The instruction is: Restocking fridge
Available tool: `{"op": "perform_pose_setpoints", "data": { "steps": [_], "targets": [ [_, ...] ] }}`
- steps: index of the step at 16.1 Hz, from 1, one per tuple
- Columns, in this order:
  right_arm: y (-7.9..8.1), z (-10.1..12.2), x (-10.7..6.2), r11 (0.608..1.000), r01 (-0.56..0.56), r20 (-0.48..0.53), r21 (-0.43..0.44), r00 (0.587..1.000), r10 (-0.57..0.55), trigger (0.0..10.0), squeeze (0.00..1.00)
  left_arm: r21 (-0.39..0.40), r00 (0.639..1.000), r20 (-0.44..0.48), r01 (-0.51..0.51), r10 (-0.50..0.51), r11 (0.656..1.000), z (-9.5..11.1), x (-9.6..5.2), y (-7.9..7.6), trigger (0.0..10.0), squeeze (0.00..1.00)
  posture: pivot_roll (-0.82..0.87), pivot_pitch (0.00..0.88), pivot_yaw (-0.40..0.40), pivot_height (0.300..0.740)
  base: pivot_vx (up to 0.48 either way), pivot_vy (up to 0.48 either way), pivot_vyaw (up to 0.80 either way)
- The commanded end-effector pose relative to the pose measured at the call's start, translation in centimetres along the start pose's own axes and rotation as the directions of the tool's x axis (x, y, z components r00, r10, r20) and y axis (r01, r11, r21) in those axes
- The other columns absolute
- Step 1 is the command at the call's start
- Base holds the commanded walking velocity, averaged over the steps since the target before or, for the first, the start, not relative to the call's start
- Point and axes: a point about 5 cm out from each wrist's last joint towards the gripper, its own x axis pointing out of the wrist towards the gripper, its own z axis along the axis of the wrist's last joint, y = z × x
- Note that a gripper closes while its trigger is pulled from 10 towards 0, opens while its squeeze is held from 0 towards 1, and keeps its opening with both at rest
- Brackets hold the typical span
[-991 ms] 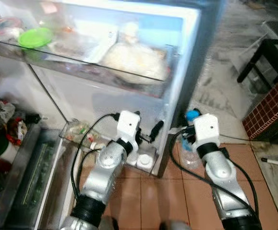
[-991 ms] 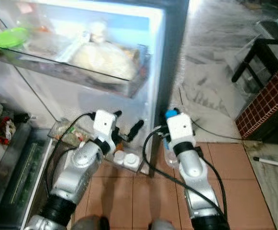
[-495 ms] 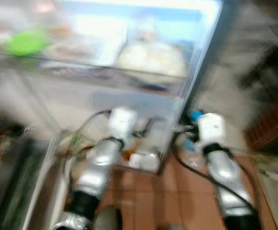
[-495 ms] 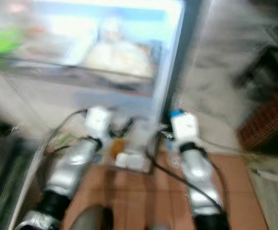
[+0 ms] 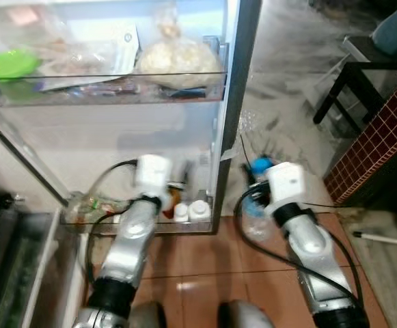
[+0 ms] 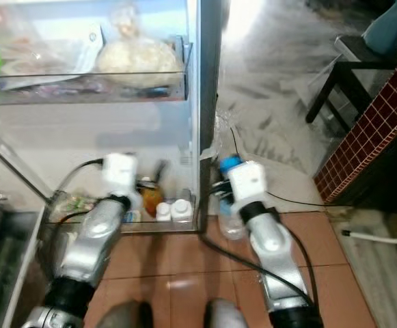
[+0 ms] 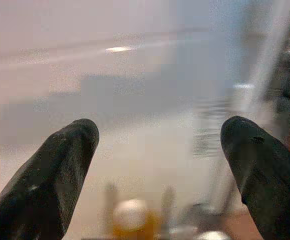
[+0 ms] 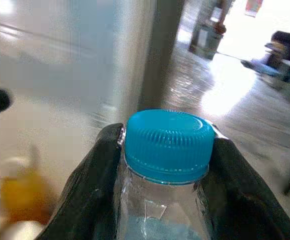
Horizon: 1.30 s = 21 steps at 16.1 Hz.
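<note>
Carrying stage: right gripper (image 8: 167, 165) pinches a blue-capped water bottle (image 8: 168, 145); left gripper (image 7: 159, 165) spread. Next, swing toward the door shelf (image 5: 143, 222) at ten o'clock.

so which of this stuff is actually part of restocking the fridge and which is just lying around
Part of the job:
- clear plastic bottle with blue cap, clamped in the right gripper
- open white fridge door with its bottom shelf
- left gripper, open

Lying about:
- dark side table
- white cable on the floor
</note>
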Motion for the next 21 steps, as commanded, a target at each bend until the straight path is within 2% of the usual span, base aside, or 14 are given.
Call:
{"op": "perform_pose_setpoints", "data": {
  "steps": [1,3,5,7,9,14,21],
  "targets": [
    [-0.4,1.1,0.3,1.000,-0.002,0.052,-0.015,0.999,0.002,10.0,0.00,0.025,0.996,0.027,-0.080,0.079,0.996,0.5,-0.6,1.3,10.0,0.00,0.00,0.096,0.018,0.740,0.000,0.000,0.00],
    [-0.1,1.4,0.4,1.000,-0.023,0.069,-0.017,0.997,0.024,10.0,0.00,0.015,0.989,0.024,-0.149,0.149,0.989,0.5,-1.4,2.4,10.0,0.00,0.00,0.096,0.015,0.740,0.000,0.000,0.00],
    [0.3,1.6,0.7,0.998,-0.057,0.081,-0.029,0.995,0.059,10.0,0.00,0.052,0.969,0.024,-0.246,0.245,0.968,0.3,-3.1,3.9,10.0,0.00,0.01,0.096,0.012,0.740,0.000,0.000,0.80],
    [0.5,1.6,0.8,0.997,-0.069,0.084,-0.024,0.994,0.071,10.0,0.00,0.068,0.956,0.010,-0.293,0.293,0.954,0.0,-3.7,4.5,10.0,0.00,0.02,0.096,0.011,0.740,0.000,0.000,0.80],
    [1.4,1.9,1.0,0.986,-0.157,0.099,-0.058,0.982,0.162,10.0,0.00,0.079,0.942,-0.032,-0.332,0.335,0.940,-0.8,-4.5,4.8,10.0,0.00,0.02,0.098,0.011,0.740,0.000,0.000,0.80],
    [1.7,1.9,1.1,0.984,-0.171,0.102,-0.047,0.979,0.175,10.0,0.00,0.075,0.944,-0.032,-0.325,0.328,0.943,-0.5,-4.4,4.7,10.0,0.00,0.02,0.101,0.013,0.740,0.000,0.000,0.80],
    [2.0,2.0,1.7,0.987,-0.156,0.117,-0.031,0.980,0.158,10.0,0.00,0.077,0.940,-0.073,-0.327,0.332,0.942,-1.0,-5.3,5.6,10.0,0.00,0.04,0.105,0.014,0.740,0.000,0.000,0.80]
  ]
}}
